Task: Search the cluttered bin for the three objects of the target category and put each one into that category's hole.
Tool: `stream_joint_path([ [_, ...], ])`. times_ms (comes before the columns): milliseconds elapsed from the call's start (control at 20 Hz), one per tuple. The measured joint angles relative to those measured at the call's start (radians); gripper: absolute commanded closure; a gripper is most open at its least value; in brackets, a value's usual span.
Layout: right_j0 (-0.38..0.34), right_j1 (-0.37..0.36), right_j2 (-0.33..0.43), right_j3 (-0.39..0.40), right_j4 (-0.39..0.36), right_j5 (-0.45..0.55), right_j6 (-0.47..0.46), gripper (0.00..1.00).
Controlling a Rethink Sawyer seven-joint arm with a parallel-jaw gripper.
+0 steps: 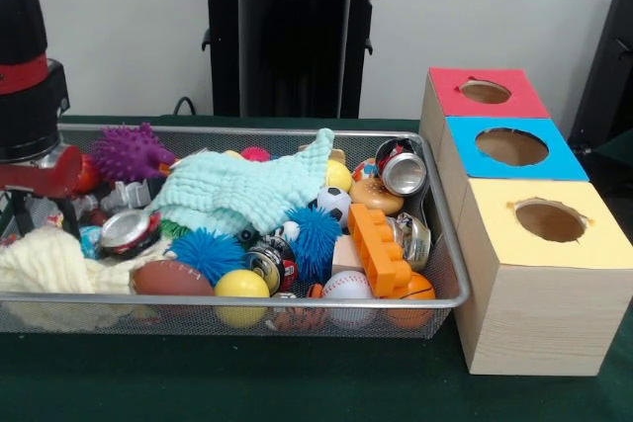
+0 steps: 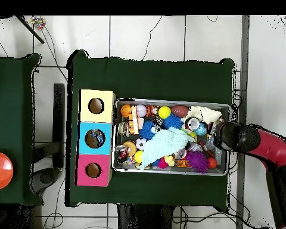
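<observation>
Red-and-black arm (image 1: 30, 76) over silver wire-mesh bin (image 1: 297, 300) end farthest from three-hole wooden box (image 1: 539, 274), probably searching there; pincer state: cannot tell, tips hidden. Target category unknown. Mint-green knitted cloth (image 1: 252, 190) draped mid-bin, likely hiding items. Holes: one red (image 1: 485, 92), one blue (image 1: 511, 146), one yellow (image 1: 550, 219). Visible: at least three crushed cans, two blue spiky balls, one purple.

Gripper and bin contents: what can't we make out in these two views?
- Gripper fingers: front view cuts the arm at the left edge; overhead, the arm's own body covers them.
- Items under the mint cloth: hidden in both views.
- Holes' interiors: dark inside the yellow box.
- Can labels: too small overhead.
</observation>
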Motion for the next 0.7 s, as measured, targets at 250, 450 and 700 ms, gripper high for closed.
stream_joint_path([
  [250, -0.001, -0.015, -0.006, -0.003, -0.001, 0.077, 0.0, 0.0],
  [450, -0.002, -0.027, -0.006, -0.002, -0.001, 0.125, 0.0, 0.0],
  [700, -0.004, -0.05, -0.006, 0.0, -0.001, 0.155, 0.0, 0.0],
])
